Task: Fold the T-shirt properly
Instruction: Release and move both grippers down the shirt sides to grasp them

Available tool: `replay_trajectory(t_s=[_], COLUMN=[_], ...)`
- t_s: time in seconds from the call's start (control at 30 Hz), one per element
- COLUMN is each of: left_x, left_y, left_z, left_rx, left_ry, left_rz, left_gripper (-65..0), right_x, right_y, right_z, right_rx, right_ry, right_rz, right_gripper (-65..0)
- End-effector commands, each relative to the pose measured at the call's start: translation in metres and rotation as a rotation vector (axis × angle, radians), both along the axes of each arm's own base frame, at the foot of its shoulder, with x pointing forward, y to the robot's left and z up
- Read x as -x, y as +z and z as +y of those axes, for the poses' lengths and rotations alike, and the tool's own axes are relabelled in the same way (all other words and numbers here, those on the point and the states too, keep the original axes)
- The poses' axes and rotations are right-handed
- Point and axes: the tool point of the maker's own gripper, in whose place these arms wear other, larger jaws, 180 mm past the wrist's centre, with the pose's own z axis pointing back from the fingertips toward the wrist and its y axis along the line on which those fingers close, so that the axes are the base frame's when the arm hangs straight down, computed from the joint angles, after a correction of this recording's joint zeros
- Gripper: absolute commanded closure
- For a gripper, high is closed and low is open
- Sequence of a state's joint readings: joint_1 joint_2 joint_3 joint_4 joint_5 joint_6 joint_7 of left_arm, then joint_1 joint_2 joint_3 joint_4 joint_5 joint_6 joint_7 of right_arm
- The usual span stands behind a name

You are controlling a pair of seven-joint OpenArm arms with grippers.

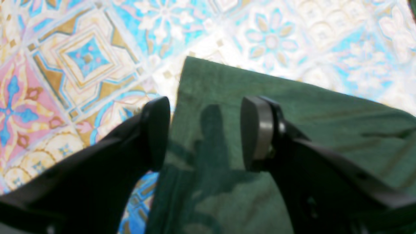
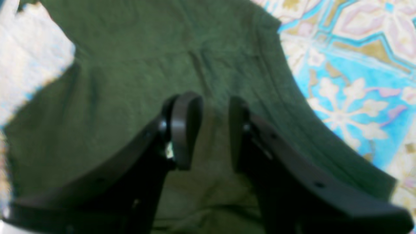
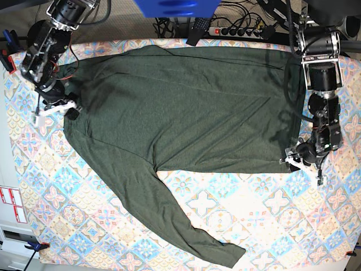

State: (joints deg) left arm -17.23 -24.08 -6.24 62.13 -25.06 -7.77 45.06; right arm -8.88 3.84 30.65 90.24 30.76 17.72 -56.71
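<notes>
The dark olive-green T-shirt (image 3: 186,107) lies spread flat across the patterned table, one long sleeve (image 3: 175,220) trailing toward the front edge. At the right of the base view, my left gripper (image 3: 294,161) hovers at the shirt's lower hem corner. In the left wrist view it (image 1: 204,133) stands open over that corner of the T-shirt (image 1: 292,107), nothing between its fingers. At the left of the base view, my right gripper (image 3: 70,108) sits at the shirt's shoulder edge. In the right wrist view its jaws (image 2: 213,130) stand apart above the T-shirt (image 2: 130,65).
A colourful tiled tablecloth (image 3: 225,209) covers the table. A power strip and cables (image 3: 237,29) lie behind the back edge, next to a blue object (image 3: 175,7). Red and white labels (image 3: 11,203) sit off the left edge.
</notes>
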Motion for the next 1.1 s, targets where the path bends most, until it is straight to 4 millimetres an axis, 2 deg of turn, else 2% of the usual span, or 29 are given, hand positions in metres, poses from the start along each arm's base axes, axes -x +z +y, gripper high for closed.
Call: replay_trajectory(t_s=[0.0,0.3,0.47,0.63,0.77,0.87,1.0,1.07], left_x=[-0.013,-0.011,-0.005,0.002,0.005,0.003,0.004,0.004], left_y=[0.004,-0.02,-0.03,-0.042,-0.054,-0.063,-0.07,-0.075], left_z=[0.003,0.015,0.022,0.02,0.005,-0.024,-0.048,-0.065], left_rx=[-0.029,-0.049,-0.053,-0.042,-0.01,0.016,0.012,0.022], left_ry=[0.002,0.048,0.069,0.076,0.073,0.025,-0.047,-0.076], left_rz=[-0.022,-0.039,-0.035,-0.003,0.02,0.033,0.055,0.061], left_gripper=[-34.3,-34.3,-34.3,-34.3,-34.3,-33.8,-33.5,-30.3], right_x=[-0.012,-0.019,-0.022,-0.022,-0.022,-0.022,-0.023,-0.025], right_y=[0.012,0.009,0.011,0.011,0.011,0.011,0.016,0.021], right_z=[0.001,0.017,0.017,0.017,0.017,0.017,0.016,0.016], right_rx=[0.018,0.055,0.056,0.055,0.055,0.055,0.065,0.073], right_ry=[0.021,0.092,0.092,0.092,0.092,0.092,0.094,0.097], right_rz=[-0.048,-0.027,-0.034,-0.033,-0.031,-0.031,-0.045,-0.057], right_gripper=[-18.8,-18.8,-18.8,-18.8,-18.8,-18.8,-18.8,-18.8])
